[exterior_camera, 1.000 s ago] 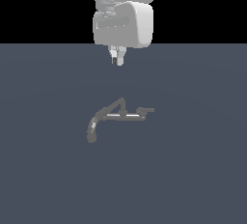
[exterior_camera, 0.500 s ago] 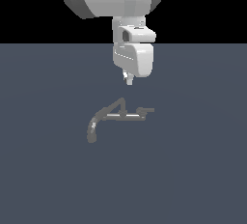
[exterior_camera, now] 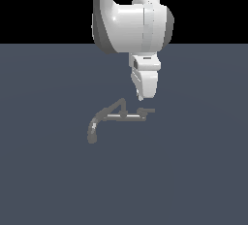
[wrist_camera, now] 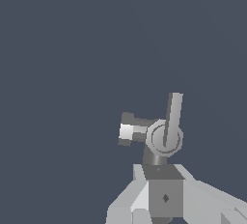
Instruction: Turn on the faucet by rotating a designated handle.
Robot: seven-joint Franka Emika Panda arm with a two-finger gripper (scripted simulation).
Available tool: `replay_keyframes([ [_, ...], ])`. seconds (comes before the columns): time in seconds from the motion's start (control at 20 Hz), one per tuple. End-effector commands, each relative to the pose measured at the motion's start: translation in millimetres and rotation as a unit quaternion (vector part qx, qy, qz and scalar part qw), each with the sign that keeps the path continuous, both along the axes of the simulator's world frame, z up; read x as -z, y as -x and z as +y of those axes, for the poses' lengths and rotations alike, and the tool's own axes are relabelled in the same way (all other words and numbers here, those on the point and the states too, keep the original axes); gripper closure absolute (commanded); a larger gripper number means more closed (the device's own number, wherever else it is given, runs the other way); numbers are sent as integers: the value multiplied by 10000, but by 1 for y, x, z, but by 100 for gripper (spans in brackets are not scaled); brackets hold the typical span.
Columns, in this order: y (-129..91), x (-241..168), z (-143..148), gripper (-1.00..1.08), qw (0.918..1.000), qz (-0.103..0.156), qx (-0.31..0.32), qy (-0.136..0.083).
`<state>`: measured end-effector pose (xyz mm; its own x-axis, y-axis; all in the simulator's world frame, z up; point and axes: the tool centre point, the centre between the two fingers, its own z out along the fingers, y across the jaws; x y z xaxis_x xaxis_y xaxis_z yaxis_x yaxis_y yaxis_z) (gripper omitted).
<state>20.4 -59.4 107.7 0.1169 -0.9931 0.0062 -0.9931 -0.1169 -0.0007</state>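
Observation:
The faucet is a small grey fixture on the dark floor. Its curved spout turns down toward the exterior view's left. A thin pale bar joins the spout to the handle's hub. The handle, a short flat lever, sits at the right end. My white gripper hangs just above the handle, a little to its left, with fingers together and nothing held. In the wrist view the handle sticks out from a round hub just beyond my gripper.
The flat dark blue-grey floor spreads on all sides of the faucet. The arm's thick white body rises over the faucet's far side. Beside the hub in the wrist view sits a short pale stub.
The arm has swung forward and down. The gripper has dropped toward the exterior view's right, from well above the faucet to just over the handle.

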Motion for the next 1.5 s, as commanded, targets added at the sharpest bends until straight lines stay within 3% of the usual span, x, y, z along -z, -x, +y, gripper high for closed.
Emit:
replay_keyframes([
  [0.0,-6,14,-10,108,9996,-1,274,0],
  [0.4,-17,43,-32,108,9966,4,824,-17],
  [0.9,-19,47,-36,108,9958,6,917,-29],
  [1.3,7,47,-54,108,9958,6,917,-29],
  [1.45,6,47,-51,108,9958,-1,913,-33],
])
